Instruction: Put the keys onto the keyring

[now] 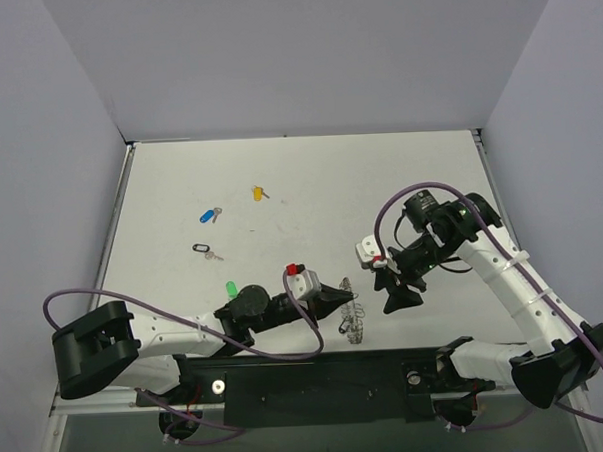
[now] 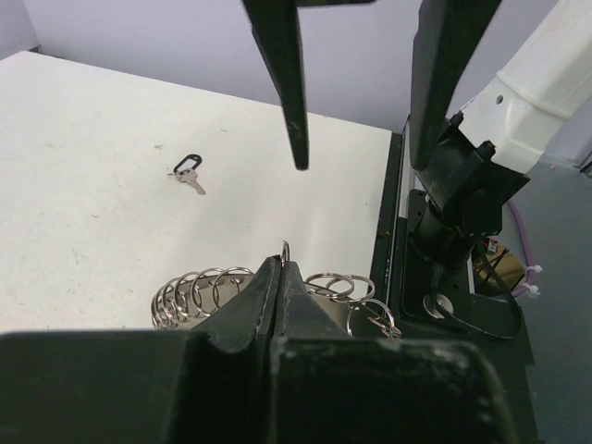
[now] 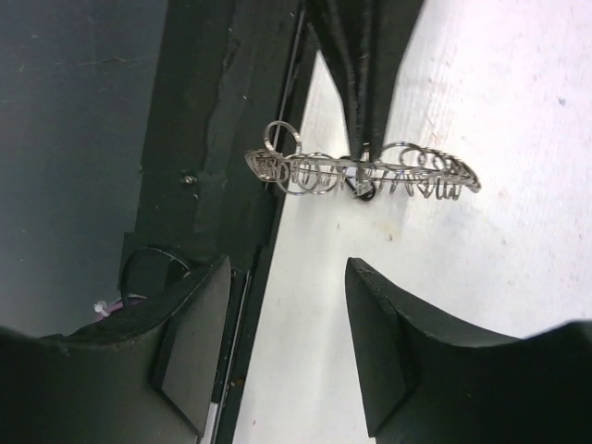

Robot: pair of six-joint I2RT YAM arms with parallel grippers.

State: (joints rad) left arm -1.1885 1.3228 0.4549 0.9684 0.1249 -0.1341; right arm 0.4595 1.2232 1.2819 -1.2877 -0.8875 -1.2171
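Observation:
The keyring (image 1: 354, 322), a lacy coil of silver wire loops, is held up in the air near the table's front edge. My left gripper (image 1: 347, 296) is shut on one of its loops; in the left wrist view the closed tips (image 2: 282, 264) pinch a wire, with the coils (image 2: 199, 291) spread either side. My right gripper (image 1: 397, 300) hangs open just right of the ring, nothing between its fingers (image 3: 289, 268); the keyring (image 3: 407, 171) is beyond them. Yellow (image 1: 259, 193), blue (image 1: 210, 215), black (image 1: 204, 250) and green (image 1: 230, 288) keys lie loose on the table. Another black key (image 2: 188, 171) shows past the ring.
The black base rail (image 1: 318, 375) runs along the table's front edge, below the keyring. The right arm's base and cables (image 2: 462, 240) stand close behind the ring in the left wrist view. Grey walls enclose the white table (image 1: 309, 176) on three sides.

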